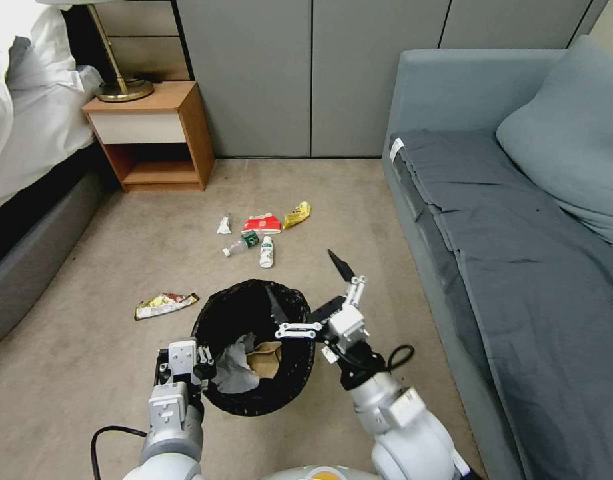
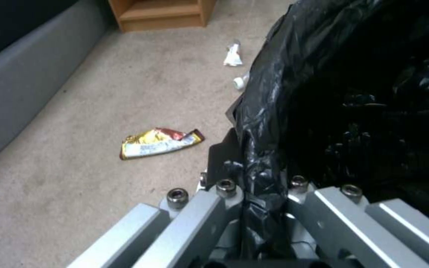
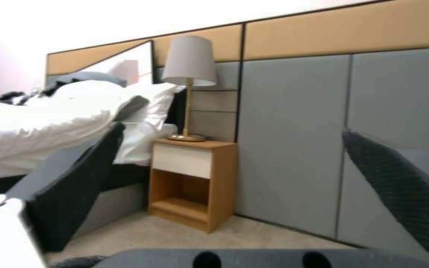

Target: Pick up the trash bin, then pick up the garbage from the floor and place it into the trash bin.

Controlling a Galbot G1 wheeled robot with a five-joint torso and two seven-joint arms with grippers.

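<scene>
Head view: litter-strewn beige carpet (image 1: 120,260) between bed (image 1: 26,133) and sofa (image 1: 506,220)

Your head camera is looking down at the nightstand (image 1: 150,133); your right wrist camera is facing it (image 3: 193,182) level, from low down.

Both arms are clad in smooth silver-grey shells with rounded joints. The left gripper (image 1: 201,363) carries a boxy pale-grey housing; its linkage bars are flat brushed aluminium, pinned with dark socket-head screws, and end in black plates. A black cable loops out beside the left forearm. The right gripper (image 1: 310,283) has white perforated link bars and long black tapering jaws with a fine diamond-textured face. A black cable curls beside its dark wrist collar.
</scene>
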